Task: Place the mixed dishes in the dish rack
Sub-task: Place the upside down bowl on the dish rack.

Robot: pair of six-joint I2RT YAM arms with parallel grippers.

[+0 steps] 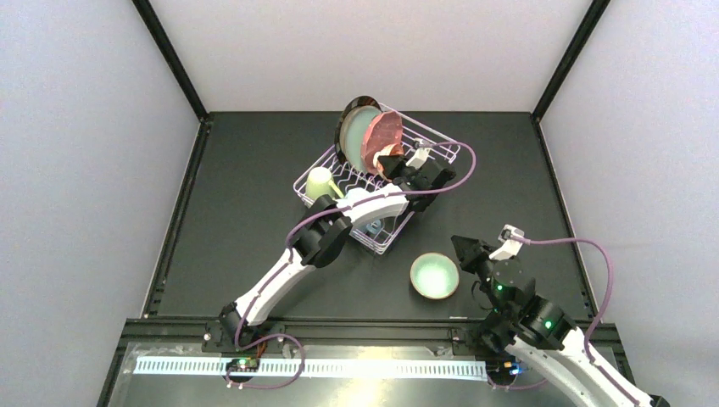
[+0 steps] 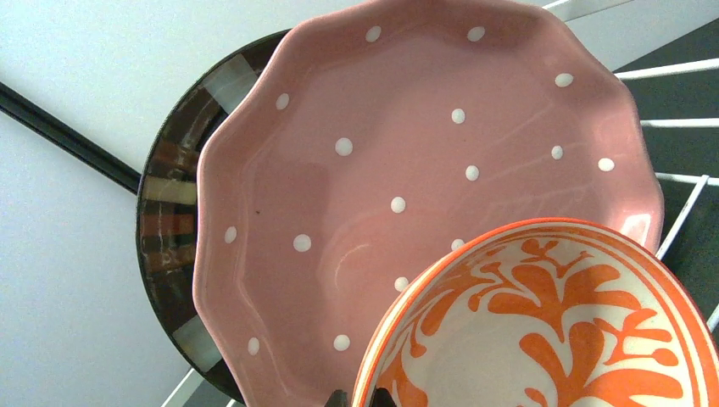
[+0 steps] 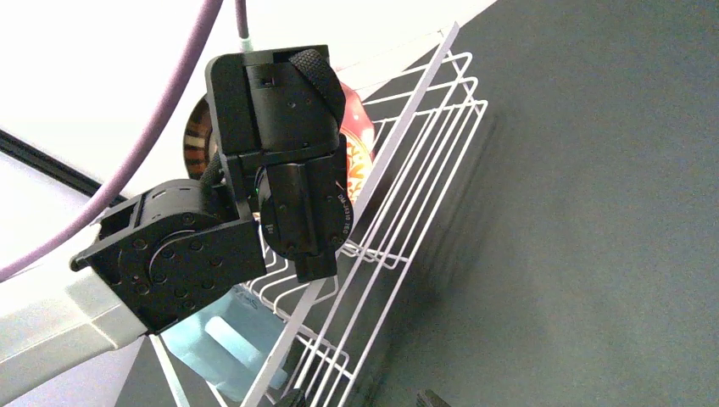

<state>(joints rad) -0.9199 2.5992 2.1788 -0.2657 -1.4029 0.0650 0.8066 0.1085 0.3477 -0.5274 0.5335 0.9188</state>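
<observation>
Now the left pincer [image 1: 398, 166] is squeezed shut on the thin rim of the shiny red-orange bowl [image 2: 551, 339], round with leafy swirls, inside the white wire dish rack [image 1: 443, 149]. Just behind it stands the wavy-edged pink dotted scalloped plate [image 2: 407, 170]; only the left wrist view shows its dots. Only the top view shows the smooth mint bowl [image 1: 434, 276] on the table, near the right pincer [image 1: 465, 248], whose 2 fingers are wide apart and hold nothing.

Dish rack [image 1: 444, 153], white wire.
- Inside, far corner, upright: cream plate with dark striped rim [image 1: 348, 116], teal flower plate [image 1: 365, 136], pink dotted scalloped plate [image 1: 386, 131].
- Inside, left: pale yellow-green mug [image 1: 320, 181].
- Inside, middle: red-orange bowl [image 1: 391, 161], left gripper [image 1: 400, 166] at it.
- Outside, near-right: mint bowl [image 1: 434, 276].
</observation>
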